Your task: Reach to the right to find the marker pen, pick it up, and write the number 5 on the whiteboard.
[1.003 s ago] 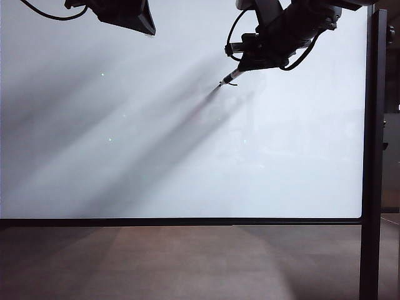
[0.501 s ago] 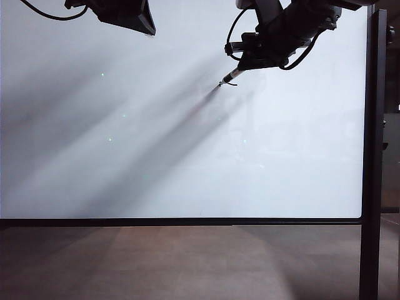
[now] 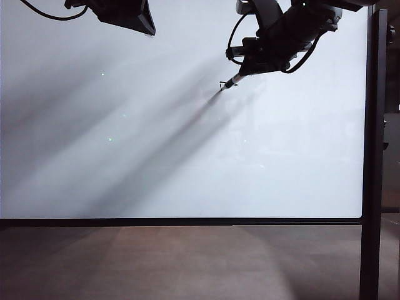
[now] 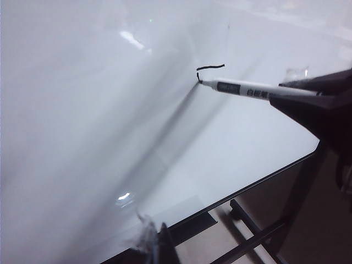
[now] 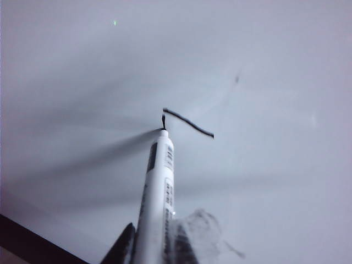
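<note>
Right gripper, one o'clock on whiteboard: clamped on marker pen, tip touching partly drawn number 5. Left gripper, eleven o'clock: pincer state cannot be told.

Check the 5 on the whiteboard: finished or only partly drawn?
Partly drawn. Only the top bar and a short downstroke of the number 5 show on the whiteboard, with the marker pen tip at the stroke's end.
</note>
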`<state>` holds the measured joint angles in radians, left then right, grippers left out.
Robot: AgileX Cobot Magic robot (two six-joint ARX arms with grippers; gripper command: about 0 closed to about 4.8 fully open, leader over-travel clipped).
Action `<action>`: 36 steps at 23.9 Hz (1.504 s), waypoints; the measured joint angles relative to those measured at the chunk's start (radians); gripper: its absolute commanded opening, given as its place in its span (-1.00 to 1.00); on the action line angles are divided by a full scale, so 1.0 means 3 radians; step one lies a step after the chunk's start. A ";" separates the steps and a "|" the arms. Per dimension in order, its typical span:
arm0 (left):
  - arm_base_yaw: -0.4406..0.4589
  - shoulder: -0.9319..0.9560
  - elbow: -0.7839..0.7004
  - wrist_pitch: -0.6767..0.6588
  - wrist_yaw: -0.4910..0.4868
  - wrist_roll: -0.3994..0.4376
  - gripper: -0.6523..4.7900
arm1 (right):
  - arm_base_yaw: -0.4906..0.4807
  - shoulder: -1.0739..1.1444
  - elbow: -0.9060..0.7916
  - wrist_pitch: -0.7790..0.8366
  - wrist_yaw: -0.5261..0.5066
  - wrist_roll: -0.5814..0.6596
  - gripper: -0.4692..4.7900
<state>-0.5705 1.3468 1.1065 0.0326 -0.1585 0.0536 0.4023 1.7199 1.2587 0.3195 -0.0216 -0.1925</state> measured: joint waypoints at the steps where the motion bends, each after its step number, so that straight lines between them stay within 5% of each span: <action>1: 0.0000 0.0000 0.0000 0.0000 0.0000 0.0000 -0.78 | -0.0001 0.0001 0.0000 -0.0011 0.0001 0.0000 -0.84; 36: 0.0000 0.0000 0.0000 -0.0001 0.0000 0.0000 -0.78 | 0.0011 -0.0106 0.0000 0.0017 -0.0015 0.0000 -0.84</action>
<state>-0.5705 1.3468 1.1065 0.0322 -0.1585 0.0536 0.4057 1.6882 1.2587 0.3244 -0.0261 -0.1925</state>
